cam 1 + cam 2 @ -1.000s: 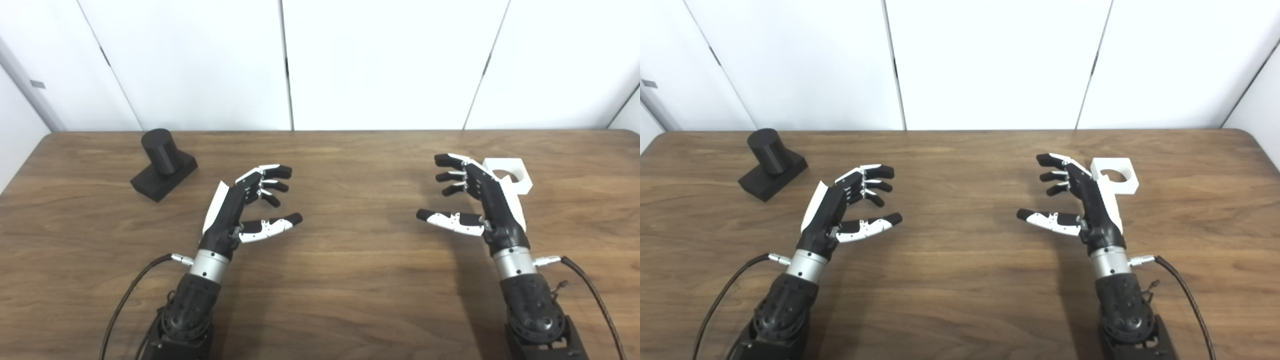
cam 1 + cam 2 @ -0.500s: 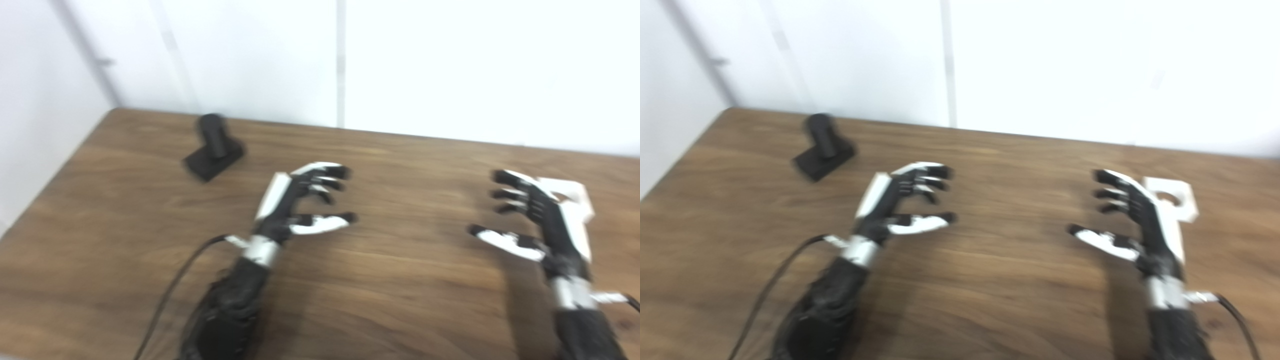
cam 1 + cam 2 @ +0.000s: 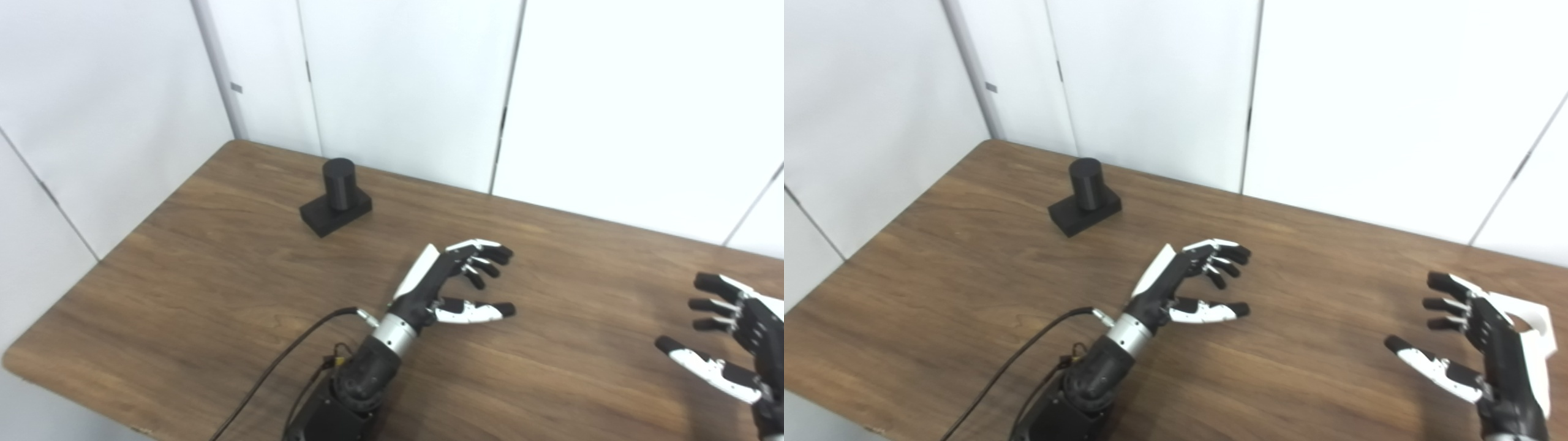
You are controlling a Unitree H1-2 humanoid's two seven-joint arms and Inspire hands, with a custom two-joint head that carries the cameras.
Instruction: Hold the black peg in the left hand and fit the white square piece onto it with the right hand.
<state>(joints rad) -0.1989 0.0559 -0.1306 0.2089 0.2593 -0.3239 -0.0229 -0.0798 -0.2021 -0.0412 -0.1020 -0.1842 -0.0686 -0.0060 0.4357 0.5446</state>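
- Left robot hand (image 3: 450, 285): empty, fingers spread, over the tabletop (image 3: 202, 288), well apart from the black peg (image 3: 338, 184).
- Peg stands upright on its base, far left.
- Advised: reach forward-left, close on the base, leaving the post free.
- Right robot hand (image 3: 1476, 340): empty, spread, just beside the white square piece (image 3: 1534, 324).
- Path unobstructed; cable (image 3: 275, 373) trails the left wrist.

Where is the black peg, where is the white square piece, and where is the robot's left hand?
black peg (image 3: 1086, 184), right eye view, on the side of its upright cylinder.
white square piece (image 3: 1536, 320), right eye view, on its visible far corner behind the right hand.
left hand (image 3: 436, 283), left eye view, on the palm.
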